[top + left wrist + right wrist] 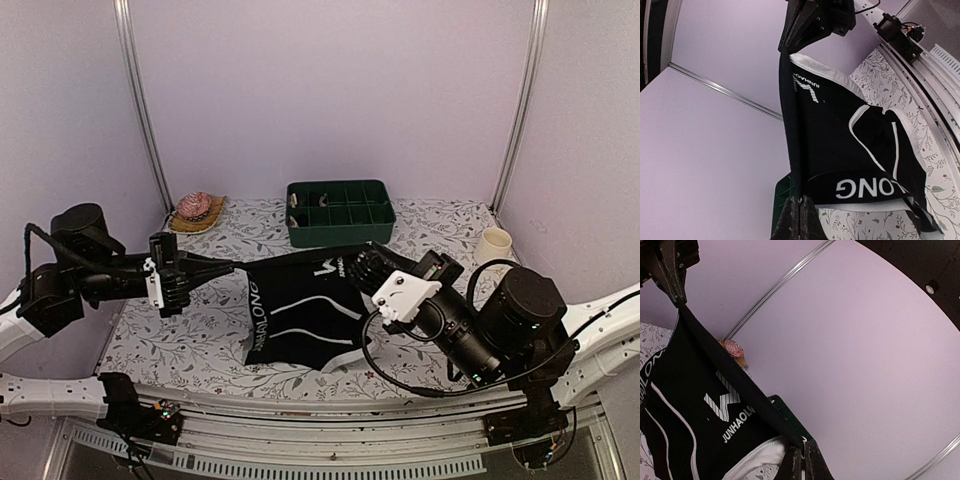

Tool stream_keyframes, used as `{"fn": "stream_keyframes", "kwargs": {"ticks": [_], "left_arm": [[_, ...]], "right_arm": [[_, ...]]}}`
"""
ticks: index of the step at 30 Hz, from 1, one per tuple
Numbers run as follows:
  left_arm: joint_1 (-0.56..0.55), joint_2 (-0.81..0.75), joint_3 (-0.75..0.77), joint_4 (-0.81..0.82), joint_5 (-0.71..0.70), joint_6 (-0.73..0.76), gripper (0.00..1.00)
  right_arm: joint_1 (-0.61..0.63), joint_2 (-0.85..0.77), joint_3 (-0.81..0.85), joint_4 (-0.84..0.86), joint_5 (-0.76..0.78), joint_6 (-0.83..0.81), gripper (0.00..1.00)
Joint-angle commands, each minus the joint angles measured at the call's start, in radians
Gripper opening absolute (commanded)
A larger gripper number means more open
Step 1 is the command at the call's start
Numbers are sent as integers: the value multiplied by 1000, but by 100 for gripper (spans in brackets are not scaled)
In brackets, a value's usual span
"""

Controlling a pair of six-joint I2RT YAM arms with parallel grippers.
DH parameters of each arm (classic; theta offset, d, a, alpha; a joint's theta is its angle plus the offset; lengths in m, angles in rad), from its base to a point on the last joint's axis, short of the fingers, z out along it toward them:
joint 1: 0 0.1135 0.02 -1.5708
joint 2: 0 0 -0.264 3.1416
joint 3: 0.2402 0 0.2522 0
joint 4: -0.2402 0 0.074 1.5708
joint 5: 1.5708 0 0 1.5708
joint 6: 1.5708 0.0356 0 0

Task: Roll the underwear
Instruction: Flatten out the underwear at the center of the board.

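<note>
Black underwear [305, 305] with white stripes and white waistband lettering hangs stretched between both grippers above the floral table, its lower part hanging free above the cloth. My left gripper [238, 266] is shut on its left top corner, and my right gripper [368, 258] is shut on its right top corner. In the left wrist view the underwear [850, 150] runs from my closed fingertips [800, 200] up to the other gripper. The right wrist view shows the underwear [695, 410] pinched at my fingertips [803, 445], with a taut black edge leading to the left gripper.
A green compartment tray [340, 212] stands at the back centre. A pink and brown object [196, 210] lies at the back left, and a cream cup [494, 246] sits at the right. Lilac walls close in the table [190, 330].
</note>
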Motion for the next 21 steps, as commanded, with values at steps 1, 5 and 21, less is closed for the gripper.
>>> {"fn": "stream_keyframes", "kwargs": {"ticks": [1, 5, 21], "left_arm": [[-10, -15, -36, -17, 4, -20, 0], [-9, 14, -61, 22, -62, -18, 0], [263, 641, 36, 223, -2, 53, 0]], "right_arm": [[6, -41, -24, 153, 65, -74, 2], [-33, -57, -43, 210, 37, -81, 2], [-735, 282, -31, 88, -416, 291, 2]]}}
